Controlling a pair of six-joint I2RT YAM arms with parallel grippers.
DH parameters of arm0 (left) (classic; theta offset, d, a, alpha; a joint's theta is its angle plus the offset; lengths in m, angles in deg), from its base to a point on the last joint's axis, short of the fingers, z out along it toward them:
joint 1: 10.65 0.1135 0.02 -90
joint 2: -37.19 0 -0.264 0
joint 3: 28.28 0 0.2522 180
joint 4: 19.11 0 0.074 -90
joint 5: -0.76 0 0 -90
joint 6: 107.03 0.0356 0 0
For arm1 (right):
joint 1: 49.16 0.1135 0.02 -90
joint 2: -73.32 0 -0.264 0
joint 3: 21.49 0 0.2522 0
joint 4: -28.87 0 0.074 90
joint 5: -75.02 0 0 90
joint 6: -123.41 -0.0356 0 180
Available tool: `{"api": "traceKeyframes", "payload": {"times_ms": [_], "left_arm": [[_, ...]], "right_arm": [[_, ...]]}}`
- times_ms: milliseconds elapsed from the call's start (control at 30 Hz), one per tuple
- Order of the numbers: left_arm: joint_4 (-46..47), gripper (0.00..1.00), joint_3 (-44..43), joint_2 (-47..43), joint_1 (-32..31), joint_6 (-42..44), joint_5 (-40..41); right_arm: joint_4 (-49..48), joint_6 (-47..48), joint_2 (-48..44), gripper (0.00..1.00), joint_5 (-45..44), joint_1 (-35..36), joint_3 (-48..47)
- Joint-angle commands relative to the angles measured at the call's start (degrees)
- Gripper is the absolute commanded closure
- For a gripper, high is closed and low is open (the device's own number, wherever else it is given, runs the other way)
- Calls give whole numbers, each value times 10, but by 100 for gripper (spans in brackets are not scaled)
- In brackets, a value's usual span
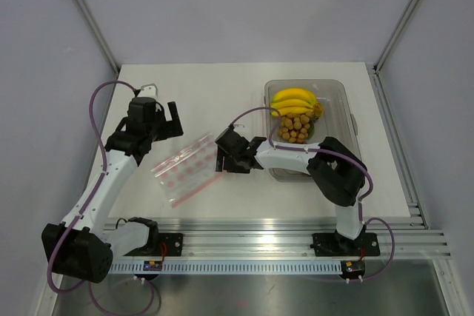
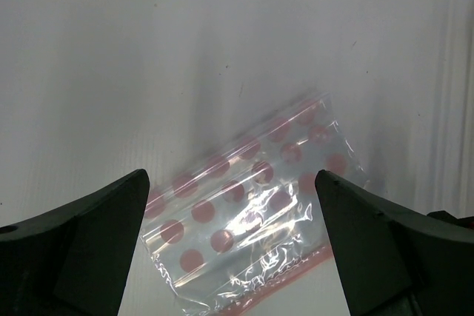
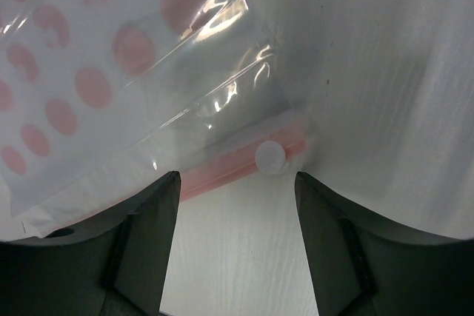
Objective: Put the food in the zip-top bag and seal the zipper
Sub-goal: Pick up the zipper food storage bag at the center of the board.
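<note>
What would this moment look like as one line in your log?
left gripper open near zip-top bag | right gripper open at zipper | bag empty, flat | bananas, tan round fruits in clear tray

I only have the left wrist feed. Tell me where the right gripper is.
Observer: The right gripper sits at the zip-top bag's edge nearest the tray, jaws open.
Operator: Report what's in front of it.
Observer: In its wrist view, the zipper and its white slider lie just ahead of the open fingers.
Operator: Locate the food.
Observer: The bananas and round fruits lie in the clear tray, not the bag.
</note>
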Motion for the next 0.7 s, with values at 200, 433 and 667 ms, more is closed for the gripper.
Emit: {"api": "traceKeyframes", "payload": {"times_ms": [200,433,667], "left_arm": [[10,1,-4,-12,-3,9,-34],[3,1,25,-19,-5,11,-64],[0,1,40,-18,-25,24,-114]], "right_arm": [[-9,-9,38,41,-43,1,-48],[0,-3,46,86,-60,-12,-72],[4,68,24,100,-34,-47,-82]]}}
